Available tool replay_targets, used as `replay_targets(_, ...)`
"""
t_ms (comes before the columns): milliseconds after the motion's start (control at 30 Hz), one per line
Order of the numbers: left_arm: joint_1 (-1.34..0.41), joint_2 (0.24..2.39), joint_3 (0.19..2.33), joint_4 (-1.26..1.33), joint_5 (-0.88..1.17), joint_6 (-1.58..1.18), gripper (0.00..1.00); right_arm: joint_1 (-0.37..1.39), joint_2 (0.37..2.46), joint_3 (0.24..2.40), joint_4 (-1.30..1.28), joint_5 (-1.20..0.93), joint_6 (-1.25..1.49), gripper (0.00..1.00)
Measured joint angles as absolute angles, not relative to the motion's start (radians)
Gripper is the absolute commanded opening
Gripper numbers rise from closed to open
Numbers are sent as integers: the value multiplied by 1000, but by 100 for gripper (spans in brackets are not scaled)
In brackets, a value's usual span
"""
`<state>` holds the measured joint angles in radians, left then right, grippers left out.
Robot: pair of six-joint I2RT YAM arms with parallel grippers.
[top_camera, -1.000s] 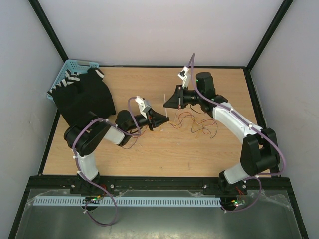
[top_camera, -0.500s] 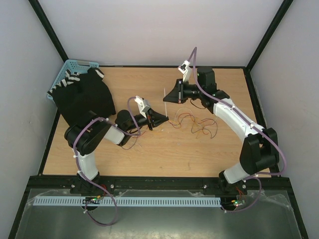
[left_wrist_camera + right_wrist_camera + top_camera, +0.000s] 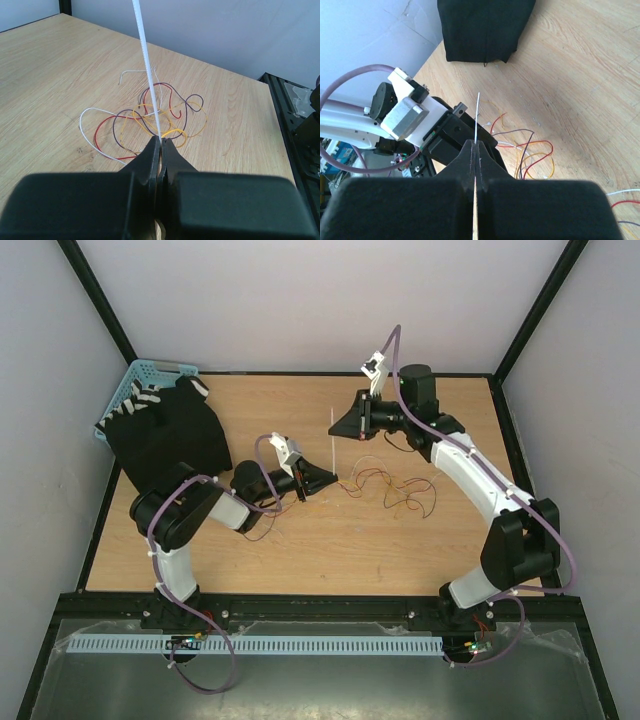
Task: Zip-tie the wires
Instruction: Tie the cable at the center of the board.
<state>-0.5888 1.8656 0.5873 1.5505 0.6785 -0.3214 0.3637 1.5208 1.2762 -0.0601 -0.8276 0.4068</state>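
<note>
on the wooden counter (image 3: 300, 550), a black cloth (image 3: 170, 440) lies at the far left, well apart from the job. the wires (image 3: 395, 488) are gathered in the middle, held up off the wood with their loose ends spread to both sides, and not yet tied.

at the gathered wires, the left end effector (image 3: 334, 480) is closed on one end of the zip tie (image 3: 331, 452). the right end effector (image 3: 333, 428) is closed on the same white strip further along, so the strip runs straight between the two.

i think the step in hand is to pull the strip tight round the wires. to do it well, one end effector should hold tight while the other lets go and takes a new hold, never both at once. the strip has to close tight round all the strands. so go slow, because thin wires slip away easily.
</note>
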Motion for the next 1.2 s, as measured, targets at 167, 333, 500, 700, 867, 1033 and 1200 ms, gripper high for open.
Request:
replay_targets(167, -588, 1866, 587, 1550, 680, -325, 0, 359, 1522, 1289, -60, -831, 407, 33)
replay_targets(333, -580, 1874, 567, 1481, 703, -358, 0, 318, 1496, 1296, -28, -817, 371, 59)
replay_targets(500, -557, 1869, 563, 1464, 702, -411, 0, 238, 1339, 1187, -12, -750, 293, 66)
replay_targets(700, -522, 1826, 564, 1445, 690, -480, 0, 202, 1147, 973, 21, -598, 187, 79)
replay_targets(867, -516, 1765, 599, 1406, 664, -497, 0, 203, 1055, 761, 97, -499, 129, 81)
replay_targets(1033, -506, 1730, 711, 1303, 643, -501, 0, 203, 1019, 637, 166, -467, 110, 81)
replay_targets(1200, -505, 1656, 794, 1086, 612, -477, 0, 203, 1004, 595, 250, -505, 99, 79)
